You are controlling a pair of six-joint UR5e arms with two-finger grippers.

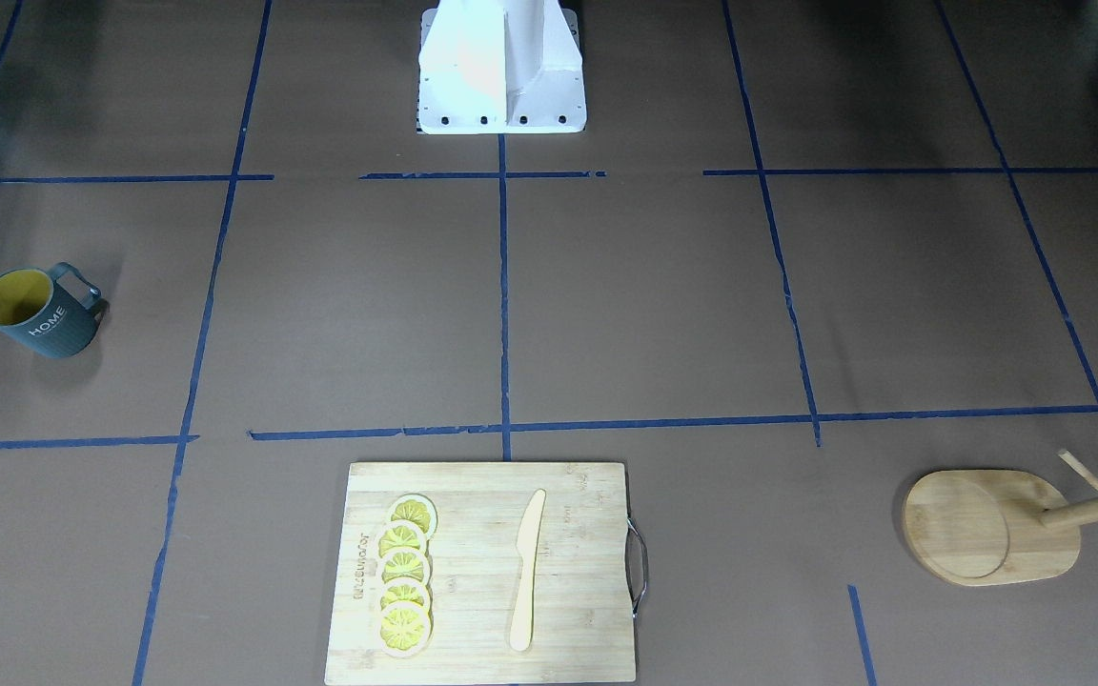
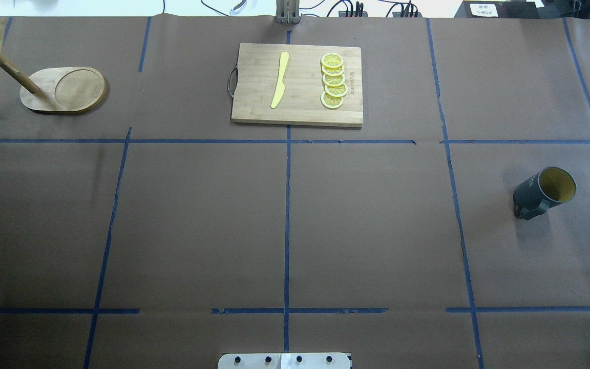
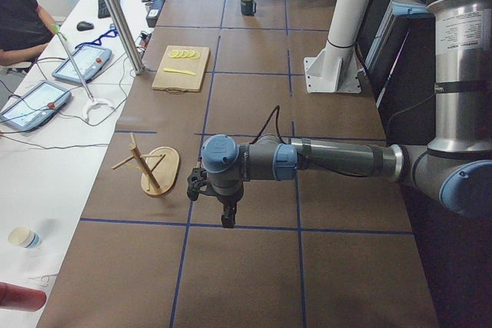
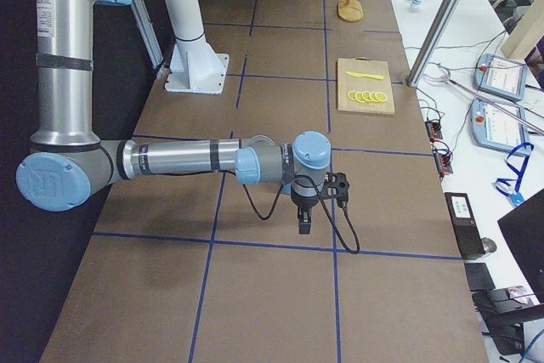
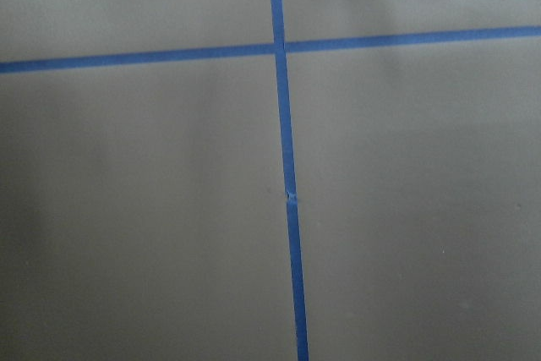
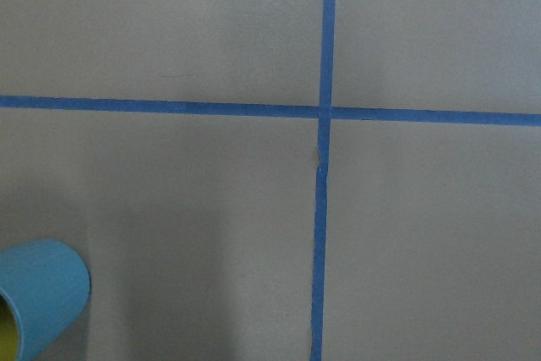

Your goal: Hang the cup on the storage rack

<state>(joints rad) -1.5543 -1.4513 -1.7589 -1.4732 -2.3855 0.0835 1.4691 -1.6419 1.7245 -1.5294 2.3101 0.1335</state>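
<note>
The cup [image 1: 44, 312], dark grey-blue with a yellow inside and "HOME" lettering, stands upright on the table at the robot's right [image 2: 543, 192]. Its edge shows at the lower left of the right wrist view [image 6: 38, 302]. The storage rack [image 2: 64, 89], a bamboo stand with an oval base, post and pegs, stands at the far left corner [image 1: 987, 524]. The left gripper [image 3: 223, 217] hangs over the table near the rack [image 3: 157, 170]. The right gripper [image 4: 304, 223] hangs over bare table. Both show only in side views, so I cannot tell whether they are open or shut.
A rectangular bamboo cutting board [image 2: 297, 84] with several lemon slices [image 2: 333, 81] and a yellow knife [image 2: 280, 79] lies at the far middle edge. The white robot base [image 1: 501, 67] stands at the near edge. Blue tape lines cross the brown table.
</note>
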